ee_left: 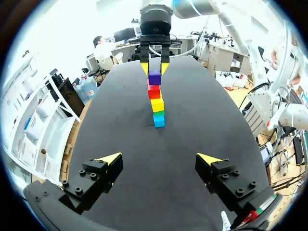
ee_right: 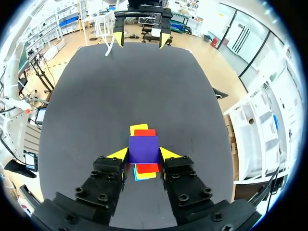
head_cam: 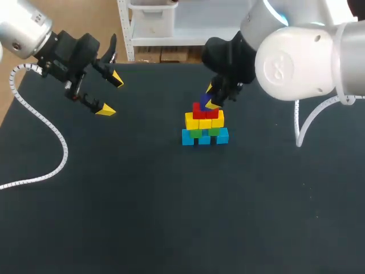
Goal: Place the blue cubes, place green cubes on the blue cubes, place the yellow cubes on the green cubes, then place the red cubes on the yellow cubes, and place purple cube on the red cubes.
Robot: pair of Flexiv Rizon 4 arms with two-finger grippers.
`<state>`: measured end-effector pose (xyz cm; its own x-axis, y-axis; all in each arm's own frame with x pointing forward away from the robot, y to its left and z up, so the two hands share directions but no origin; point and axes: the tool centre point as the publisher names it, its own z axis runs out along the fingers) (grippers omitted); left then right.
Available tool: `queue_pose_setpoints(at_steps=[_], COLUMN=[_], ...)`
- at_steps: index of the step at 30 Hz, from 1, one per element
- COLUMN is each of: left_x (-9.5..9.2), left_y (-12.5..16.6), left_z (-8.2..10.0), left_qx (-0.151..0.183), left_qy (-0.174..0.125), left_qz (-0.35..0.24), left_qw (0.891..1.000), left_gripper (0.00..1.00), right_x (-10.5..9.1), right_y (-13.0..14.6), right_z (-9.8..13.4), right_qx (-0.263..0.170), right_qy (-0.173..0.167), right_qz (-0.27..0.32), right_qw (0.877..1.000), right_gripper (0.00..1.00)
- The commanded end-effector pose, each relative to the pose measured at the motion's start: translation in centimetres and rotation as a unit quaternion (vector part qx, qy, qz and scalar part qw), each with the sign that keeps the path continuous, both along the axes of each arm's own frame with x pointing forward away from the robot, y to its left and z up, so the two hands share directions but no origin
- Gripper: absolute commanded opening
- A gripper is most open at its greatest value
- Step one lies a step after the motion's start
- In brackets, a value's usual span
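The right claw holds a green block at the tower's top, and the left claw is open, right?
No. The block in the right claw is purple, not green; the right wrist view shows it. It is at the tower's top, and the left claw is open.

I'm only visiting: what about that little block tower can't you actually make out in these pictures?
- Head view: the right gripper covers most of the purple cube.
- Right wrist view: the purple cube and the upper layers hide the green cubes.
- Left wrist view: the tower is seen end-on, so each layer's count is hidden. Whether purple rests on the red cubes is too small to tell.
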<state>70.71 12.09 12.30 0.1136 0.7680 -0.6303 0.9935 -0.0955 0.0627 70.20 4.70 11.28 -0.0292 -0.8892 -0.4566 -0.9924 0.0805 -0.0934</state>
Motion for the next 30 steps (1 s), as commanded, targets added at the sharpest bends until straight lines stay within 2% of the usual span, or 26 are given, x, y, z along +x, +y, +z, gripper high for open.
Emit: queue_pose_setpoints(at_steps=[1,23,26,27,28,30], left_x=[0.18,0.18,0.18,0.18,0.18,0.18], left_y=[0.03,0.03,0.03,0.03,0.03,0.03], left_z=[-0.04,-0.04,-0.04,-0.04,-0.04,-0.04], left_qx=[0.0,0.0,0.0,0.0,0.0,0.0], left_qy=[0.0,0.0,0.0,0.0,0.0,0.0], left_qz=[-0.002,-0.002,-0.002,-0.002,-0.002,-0.002], left_qw=[1.0,1.0,1.0,1.0,1.0,1.0], left_gripper=[1.0,1.0,1.0,1.0,1.0,1.0], right_x=[0.17,0.87,0.93,0.96,1.0,1.09], right_y=[0.04,-0.27,-0.24,-0.26,-0.33,-0.55], right_z=[-0.03,-0.13,-0.04,0.07,0.25,0.63], right_qx=[0.002,0.004,0.004,0.005,0.007,0.013], right_qy=[0.002,0.002,0.001,0.001,-0.001,-0.001], right_qz=[0.002,0.003,0.004,0.004,0.003,-0.003], right_qw=[1.0,1.0,1.0,1.0,1.0,1.0], right_gripper=[0.35,0.42,0.47,0.68,1.0,1.0])
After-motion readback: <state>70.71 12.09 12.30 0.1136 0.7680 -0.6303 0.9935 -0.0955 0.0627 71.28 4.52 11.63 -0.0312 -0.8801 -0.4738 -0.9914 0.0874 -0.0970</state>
